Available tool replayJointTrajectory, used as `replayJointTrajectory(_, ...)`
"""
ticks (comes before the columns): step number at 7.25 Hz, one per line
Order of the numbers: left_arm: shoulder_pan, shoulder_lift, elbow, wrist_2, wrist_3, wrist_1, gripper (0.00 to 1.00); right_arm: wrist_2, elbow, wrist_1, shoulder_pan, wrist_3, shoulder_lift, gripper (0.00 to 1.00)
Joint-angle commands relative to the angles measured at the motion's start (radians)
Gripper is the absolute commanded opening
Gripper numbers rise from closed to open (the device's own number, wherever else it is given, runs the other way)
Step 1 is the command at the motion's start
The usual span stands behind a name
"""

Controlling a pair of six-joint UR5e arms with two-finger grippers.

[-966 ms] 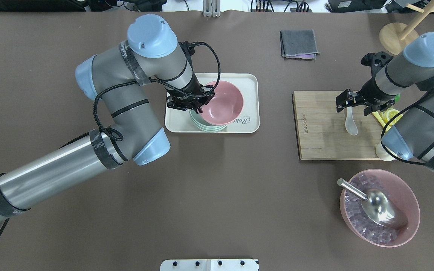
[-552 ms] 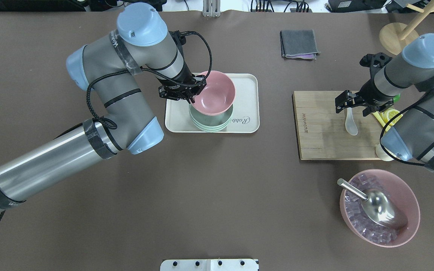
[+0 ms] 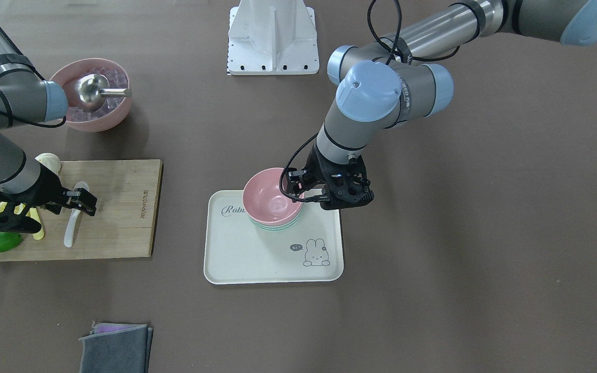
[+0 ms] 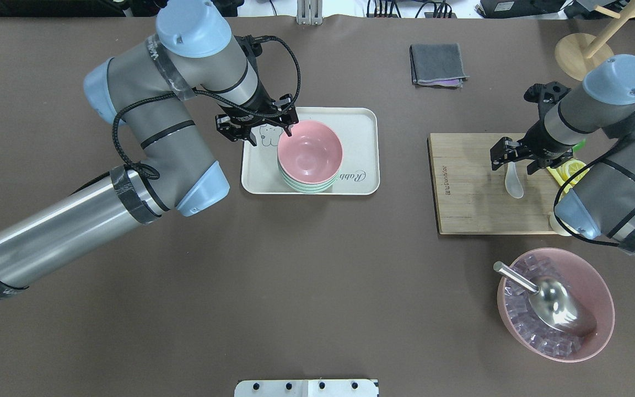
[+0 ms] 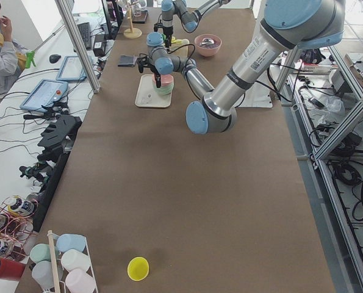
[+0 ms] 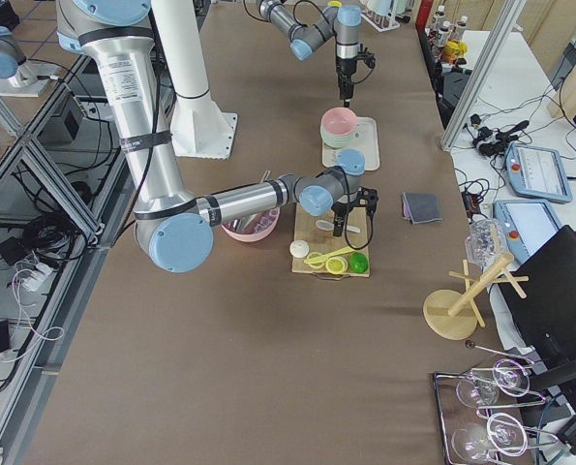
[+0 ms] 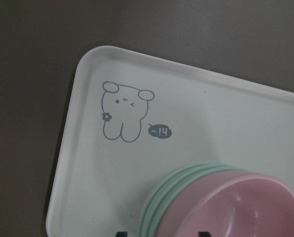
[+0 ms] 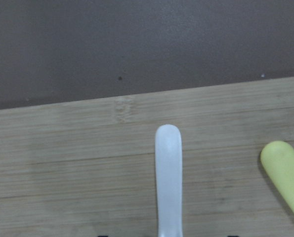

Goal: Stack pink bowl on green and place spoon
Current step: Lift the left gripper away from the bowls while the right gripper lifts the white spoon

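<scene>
The pink bowl (image 4: 310,151) sits nested on the stack of green bowls (image 4: 306,186) on the cream tray (image 4: 359,118); it also shows in the front view (image 3: 270,199) and the left wrist view (image 7: 235,207). My left gripper (image 4: 257,128) is open and empty, just off the bowl's far-left rim over the tray's rabbit print. The white spoon (image 4: 514,181) lies on the wooden cutting board (image 4: 466,209). My right gripper (image 4: 516,160) is open, hovering over the spoon's handle (image 8: 167,173), one finger on each side, not touching.
A large pink bowl of ice cubes with a metal scoop (image 4: 554,303) stands near the front right. Lemon pieces and a yellow tool (image 4: 571,168) lie at the board's right edge. A grey cloth (image 4: 437,64) and a wooden stand (image 4: 576,55) are at the back.
The left gripper let go of the pink bowl, which now rests level on the green stack, and drew back slightly to the left. The right gripper shifted slightly over the spoon handle.
</scene>
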Motion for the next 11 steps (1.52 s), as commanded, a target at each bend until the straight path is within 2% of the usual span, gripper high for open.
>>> replayJointTrajectory(1, -0.047, 0.071, -0.086, -0.048, 0.003, -0.001, 0.98, -0.007, -0.005, -0.001, -0.004, 0.002, 0.000, 0.11)
replayJointTrajectory(2, -0.053, 0.096, -0.110, -0.057, 0.003, -0.001, 0.98, -0.007, -0.005, -0.001, -0.004, 0.002, 0.001, 0.00)
replayJointTrajectory(5, -0.059, 0.130, -0.150, -0.059, 0.005, -0.001, 0.98, 0.001, 0.007, -0.003, -0.001, 0.002, 0.021, 0.00)
replayJointTrajectory(6, -0.077, 0.212, -0.231, -0.060, 0.058, -0.001, 0.98, -0.004, 0.007, -0.030, -0.007, 0.034, 0.079, 0.00)
replayJointTrajectory(7, -0.106, 0.342, -0.334, -0.077, 0.169, 0.001, 0.98, -0.011, 0.007, -0.072, -0.041, 0.141, 0.169, 0.00)
replayJointTrajectory(8, -0.161, 0.445, -0.388, -0.135, 0.245, -0.001, 0.98, -0.016, 0.007, -0.075, -0.076, 0.229, 0.241, 0.00)
replayJointTrajectory(9, -0.203, 0.540, -0.425, -0.175, 0.347, -0.007, 0.98, -0.030, 0.003, -0.077, -0.119, 0.342, 0.313, 0.00)
replayJointTrajectory(11, -0.254, 0.610, -0.427, -0.177, 0.472, -0.010, 0.98, -0.140, -0.008, -0.104, -0.215, 0.542, 0.459, 0.00)
